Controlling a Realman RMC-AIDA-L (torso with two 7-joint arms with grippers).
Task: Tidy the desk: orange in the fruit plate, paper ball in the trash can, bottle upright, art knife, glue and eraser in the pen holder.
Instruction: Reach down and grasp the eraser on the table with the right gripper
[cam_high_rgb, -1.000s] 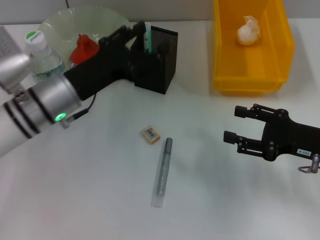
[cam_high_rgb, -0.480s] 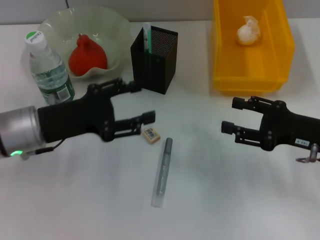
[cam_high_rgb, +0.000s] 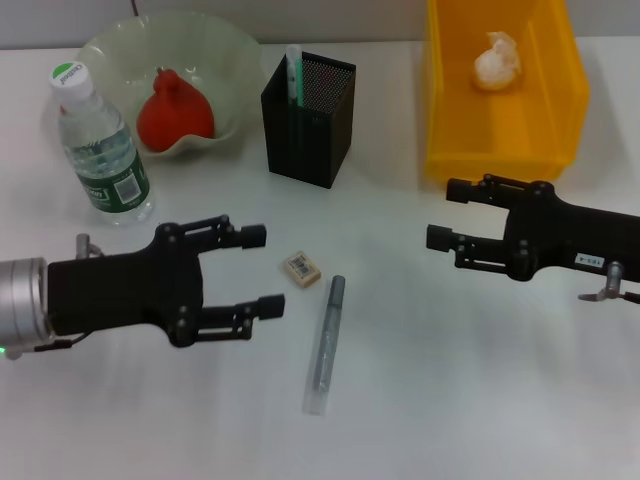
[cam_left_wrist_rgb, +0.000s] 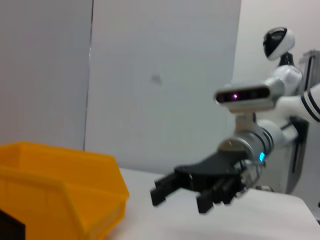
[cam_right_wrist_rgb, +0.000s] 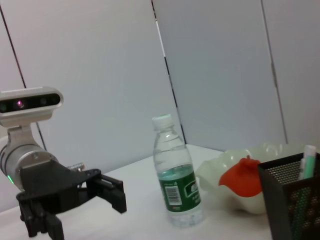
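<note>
A red-orange fruit (cam_high_rgb: 175, 108) lies in the pale green fruit plate (cam_high_rgb: 225, 45). The water bottle (cam_high_rgb: 98, 150) stands upright beside the plate; it also shows in the right wrist view (cam_right_wrist_rgb: 176, 185). The black mesh pen holder (cam_high_rgb: 308, 115) holds a white-green glue stick (cam_high_rgb: 294, 72). The eraser (cam_high_rgb: 301, 269) and the grey art knife (cam_high_rgb: 325, 345) lie on the table. The paper ball (cam_high_rgb: 497, 60) is in the yellow bin (cam_high_rgb: 450, 120). My left gripper (cam_high_rgb: 263, 271) is open and empty, just left of the eraser. My right gripper (cam_high_rgb: 446, 213) is open and empty, in front of the bin.
The white table (cam_high_rgb: 450, 400) stretches to the front. The yellow bin also shows in the left wrist view (cam_left_wrist_rgb: 60, 190), with my right gripper (cam_left_wrist_rgb: 180, 192) beyond it. Walls stand behind.
My left gripper has drawn back from the pen holder to the table's front left, beside the eraser. My right gripper has shifted slightly left and toward the bin.
</note>
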